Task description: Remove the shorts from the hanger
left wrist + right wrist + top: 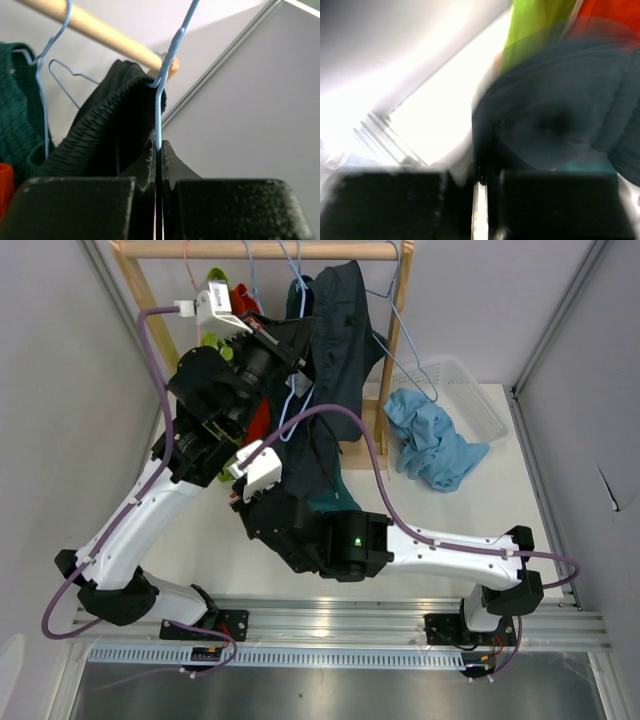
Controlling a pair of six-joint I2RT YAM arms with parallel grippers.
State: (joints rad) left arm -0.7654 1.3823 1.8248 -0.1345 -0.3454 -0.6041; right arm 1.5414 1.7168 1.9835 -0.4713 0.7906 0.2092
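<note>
Backdrop: pale grey walls enclose a white worktop (pixel 420 515), with a wooden rack (pixel 395 340) at the far side.
Rod: the wooden rod (pixel 100 31) carries the wire hangers and the shorts not yet removed.
Left end effector (pixel 158 146): clenched on the thin wire of a light blue hanger (pixel 159 110) just below the cloth, probably to steady the hanger while the garment is drawn off.
Dark navy shorts (pixel 112 127): draped over that hanger by the elastic waistband and hanging down toward the worktop, so they seem to be the pair in hand.
Right end effector (pixel 481 175): clenched, with navy cloth right at its tips. The blur in its wrist view hides whether a fold is pinched.
Light blue shorts (pixel 435 445): already off, crumpled on the worktop against a clear basket (pixel 475 390).
Teal shorts (pixel 15 110): on the neighbouring hanger, close beside the navy pair.
Orange-red shorts (pixel 605 20) and lime green shorts (pixel 535 25): further along the rod, behind the navy cloth.
Obstacles: a bare hanger (pixel 65 75) hangs just behind the waistband and could snag. Both arms crowd the rack, and a purple cable (pixel 370 460) loops across the navy cloth.
Risk: pulling could drag the hanger hook along the rod or off it.
</note>
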